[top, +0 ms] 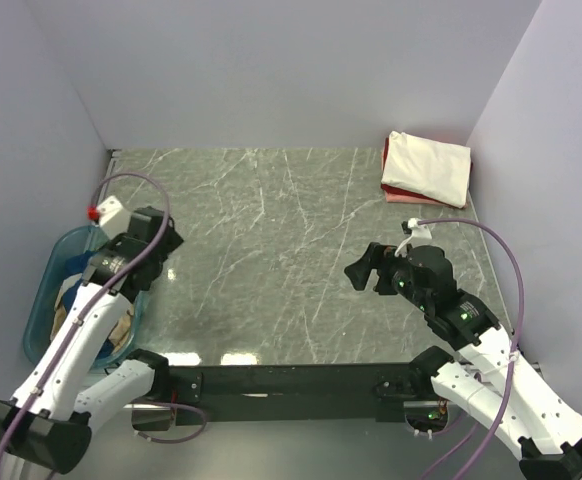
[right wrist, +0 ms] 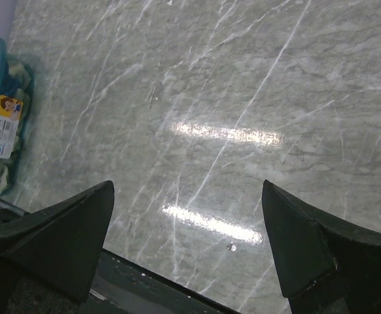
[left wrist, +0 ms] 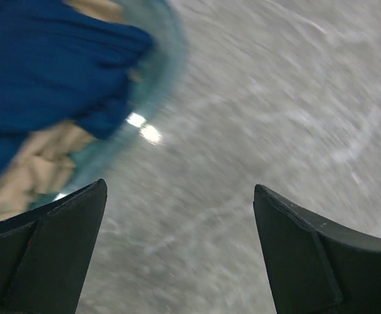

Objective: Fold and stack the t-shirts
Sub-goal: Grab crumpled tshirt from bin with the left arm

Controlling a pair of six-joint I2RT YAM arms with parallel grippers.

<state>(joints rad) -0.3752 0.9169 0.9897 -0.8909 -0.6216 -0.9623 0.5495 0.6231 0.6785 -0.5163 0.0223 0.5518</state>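
Left claw (left wrist: 179,190) and right claw (right wrist: 188,186) are held wide, empty; navy blue cloth t-shirt (left wrist: 40,72) likely to be fetched next from translucent teal plastic tub (top: 39,300).

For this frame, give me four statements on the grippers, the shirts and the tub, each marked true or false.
1. The left gripper and the right gripper are both open and empty. True.
2. The cream shirt lies on the red shirt. True.
3. The tub is empty. False: navy cloth and tan cloth lie in it.
4. The tub stands by the right arm. False: it is by the left arm.
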